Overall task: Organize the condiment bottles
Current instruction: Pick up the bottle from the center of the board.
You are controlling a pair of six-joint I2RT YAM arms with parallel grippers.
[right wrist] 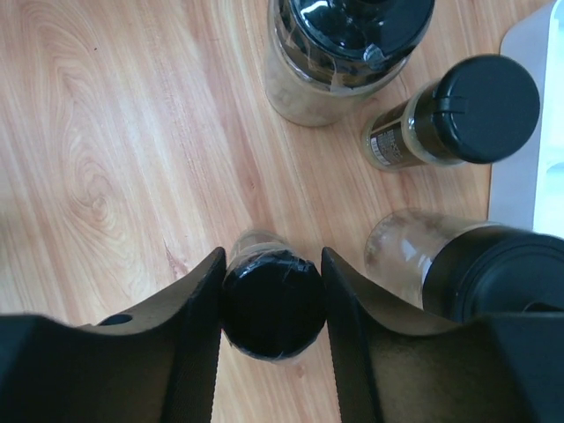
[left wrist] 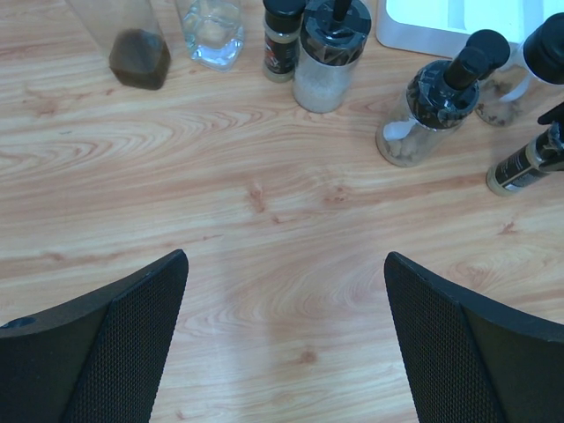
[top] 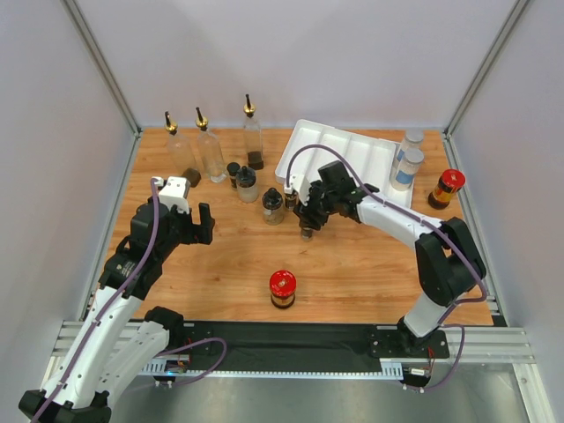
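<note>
Reading the top view as a clock with 12 at the far wall, the right pincer [top: 307,218] sits just past the middle of the worktop [top: 370,264] towards 12. It is clenched on a small black-capped jar [right wrist: 271,304], and the right wrist view shows a finger [right wrist: 198,335] pressed against each side of the cap. In the left wrist view this jar leans. Whether its base touches the wood cannot be told.

Three other black-capped jars [top: 273,206] stand close by at its 10 and 11 o'clock, one of them just beside the near-left corner of the white tray [top: 304,150].

The left pincer [left wrist: 284,264] is released, its fingers wide apart over bare wood at 9 o'clock, holding nothing.

Three tall pourer bottles [top: 210,152] stand upright in a row at 11 o'clock near the far edge, and two of them have dark contents at the bottom.

Two silver-lidded shakers [top: 407,167] stand at the tray's right edge, at 1 o'clock. Whether they are inside the tray or beside it is unclear.

One red-lidded jar [top: 448,188] stands at 2 o'clock near the right edge. A second red-lidded jar [top: 282,288] stands alone at 6 o'clock.
</note>
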